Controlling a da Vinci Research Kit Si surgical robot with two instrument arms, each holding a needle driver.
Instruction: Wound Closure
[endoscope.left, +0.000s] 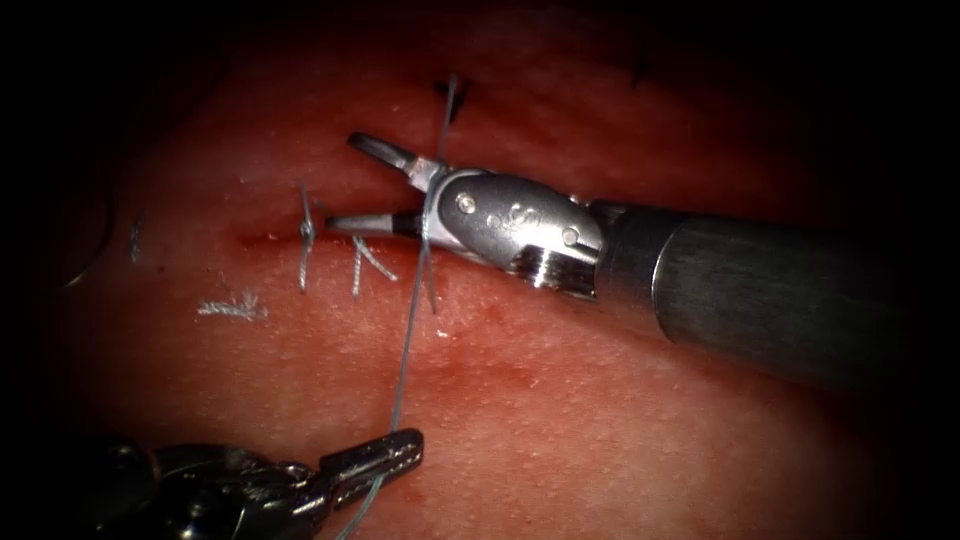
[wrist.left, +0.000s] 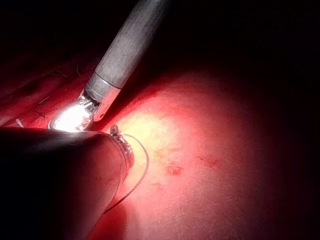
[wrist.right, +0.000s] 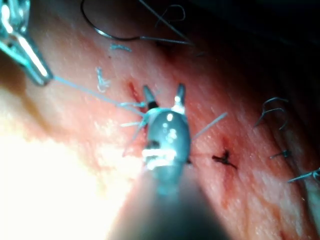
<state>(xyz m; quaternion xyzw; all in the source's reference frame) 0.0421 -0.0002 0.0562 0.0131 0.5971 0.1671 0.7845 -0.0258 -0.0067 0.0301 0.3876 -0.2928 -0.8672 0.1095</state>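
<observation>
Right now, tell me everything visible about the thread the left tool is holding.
The thread is a thin, pale blue-grey strand, drawn fairly straight. Its lower part is clamped in the shut jaws of the left tool, with a long length curving past them. From there it runs up across the tissue, passes over the wrist of the right tool at the base of its open jaws, and continues to a dark stitch point above the cut.

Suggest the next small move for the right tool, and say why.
Probably ease the right tool toward the short thread ends beside the cut and close on one. Its jaws are open and hold nothing, with the thread lying across their base. The left tool grips that thread taut. The needle lies free on the tissue, held by neither tool.
</observation>
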